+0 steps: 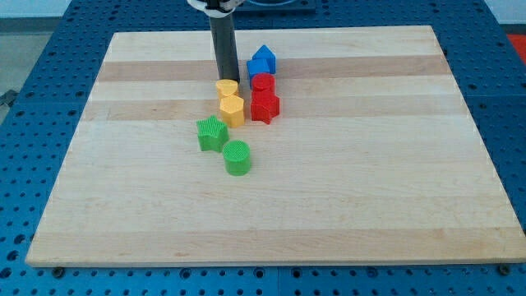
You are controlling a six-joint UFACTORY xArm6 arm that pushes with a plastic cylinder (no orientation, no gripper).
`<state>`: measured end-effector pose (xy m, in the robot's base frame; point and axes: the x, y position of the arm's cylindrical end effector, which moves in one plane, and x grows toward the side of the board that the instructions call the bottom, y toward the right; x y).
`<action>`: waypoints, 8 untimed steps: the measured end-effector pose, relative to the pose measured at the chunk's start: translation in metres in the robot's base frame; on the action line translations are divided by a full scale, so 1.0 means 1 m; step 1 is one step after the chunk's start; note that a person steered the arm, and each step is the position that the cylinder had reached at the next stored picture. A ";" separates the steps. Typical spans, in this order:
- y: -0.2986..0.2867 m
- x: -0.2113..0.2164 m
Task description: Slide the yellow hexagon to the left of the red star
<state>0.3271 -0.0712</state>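
Observation:
The yellow hexagon [233, 108] sits near the board's middle top, just left of the red star [265, 107] with a small gap between them. A smaller yellow block [227, 85] of unclear shape lies directly above the hexagon, touching it. My tip [224, 80] rests at the upper edge of that small yellow block, above the hexagon and to the upper left of the red star. The rod [223, 45] rises straight up to the view's top.
A red round block [262, 83] sits just above the red star, and a blue block [261, 61] above that. A green star [212, 133] and a green cylinder [237, 157] lie below the hexagon. The wooden board [378, 181] lies on a blue perforated table.

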 end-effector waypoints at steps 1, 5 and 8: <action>-0.037 -0.002; -0.040 0.091; -0.011 0.100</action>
<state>0.4274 -0.0818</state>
